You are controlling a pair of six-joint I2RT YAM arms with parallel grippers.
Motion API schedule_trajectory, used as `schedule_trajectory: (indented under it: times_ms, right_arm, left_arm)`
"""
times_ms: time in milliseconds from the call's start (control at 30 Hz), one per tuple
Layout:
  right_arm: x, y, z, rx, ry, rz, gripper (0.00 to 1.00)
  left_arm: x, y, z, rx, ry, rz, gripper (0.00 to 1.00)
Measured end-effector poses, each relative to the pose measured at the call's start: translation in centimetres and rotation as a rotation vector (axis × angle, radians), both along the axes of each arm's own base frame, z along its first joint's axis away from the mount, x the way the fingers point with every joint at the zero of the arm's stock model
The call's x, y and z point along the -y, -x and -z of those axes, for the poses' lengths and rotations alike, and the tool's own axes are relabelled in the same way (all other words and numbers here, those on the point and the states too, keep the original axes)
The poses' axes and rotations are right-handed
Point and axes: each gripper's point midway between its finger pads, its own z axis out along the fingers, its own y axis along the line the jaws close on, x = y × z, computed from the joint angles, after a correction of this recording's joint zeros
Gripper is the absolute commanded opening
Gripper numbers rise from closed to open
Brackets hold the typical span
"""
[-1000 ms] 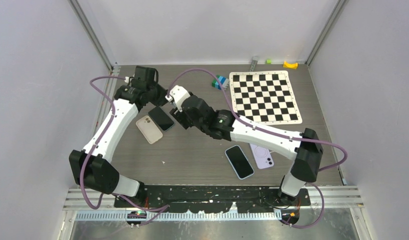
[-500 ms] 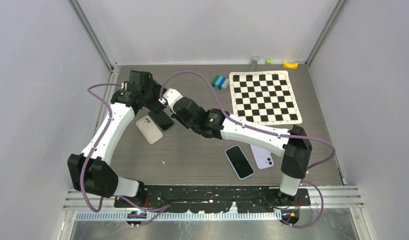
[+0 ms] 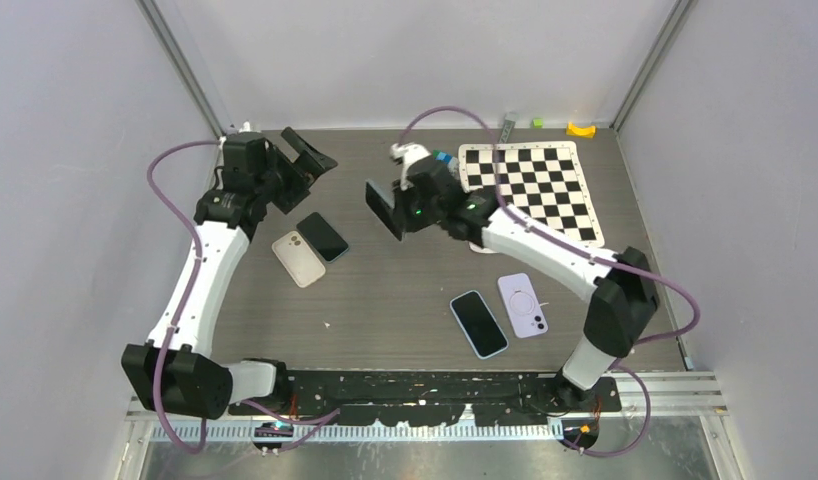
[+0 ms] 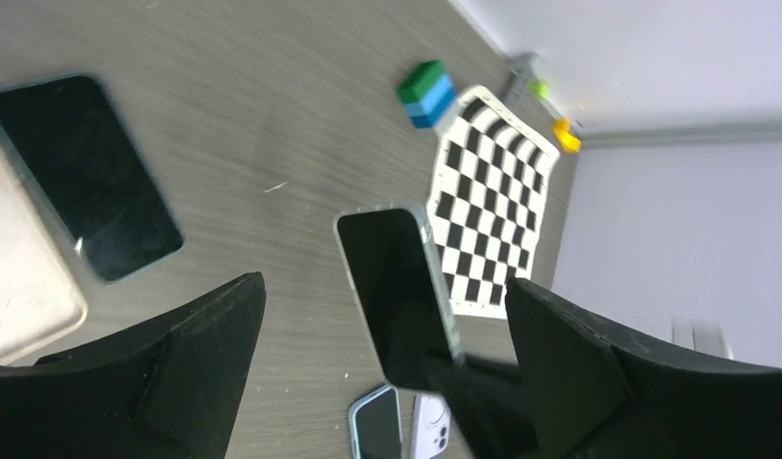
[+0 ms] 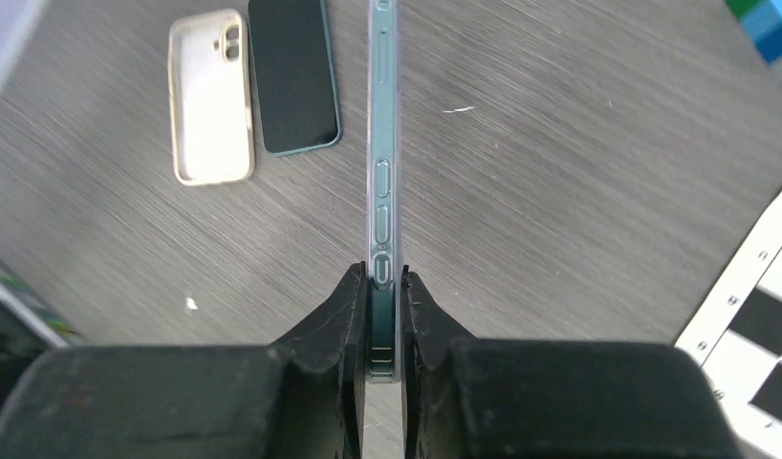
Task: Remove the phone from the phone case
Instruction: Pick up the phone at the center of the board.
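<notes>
The right gripper is clamped on the cased phone (edge-on, above the surface); left gripper stands apart.

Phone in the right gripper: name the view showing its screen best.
Left wrist: the phone faces it, nearly whole screen visible. Right wrist shows only its edge between the fingers; top external shows it small, tilted.

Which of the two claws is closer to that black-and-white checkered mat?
Right. The right gripper, shut on a phone in its clear case, hangs just off the left edge of the checkered mat. The left gripper, open, hangs farther left, beyond that phone.
</notes>
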Motion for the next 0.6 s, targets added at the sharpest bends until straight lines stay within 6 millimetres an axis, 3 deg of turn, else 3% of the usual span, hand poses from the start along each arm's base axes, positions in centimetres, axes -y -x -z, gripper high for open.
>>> schedule_trajectory:
  times_ms: [167,267,433,600]
  right_arm:
    - [4.3,-2.7,-2.8,-0.166,-0.345,0.128,0.01]
    - [5.6,-4.1,-6.4,-0.208,-0.588,0.168,0.0]
    - [4.5,-3.5,-12.7,-0.267,-0.908,0.06,0.01]
    - [2.8,-0.7,-17.7,-0.303,-1.069,-0.139,0.0]
  left_arm:
    - [2.6,-0.2,-3.4,0.168,0.017,0.195,1.0]
    - [4.7,0.1,-5.6,0.26,0.077,0.326,1.0]
    - [7.8,0.6,-9.5,0.41,0.295,0.462,1.0]
    - [9.6,0.2,-12.7,0.49,0.508,0.558,0.99]
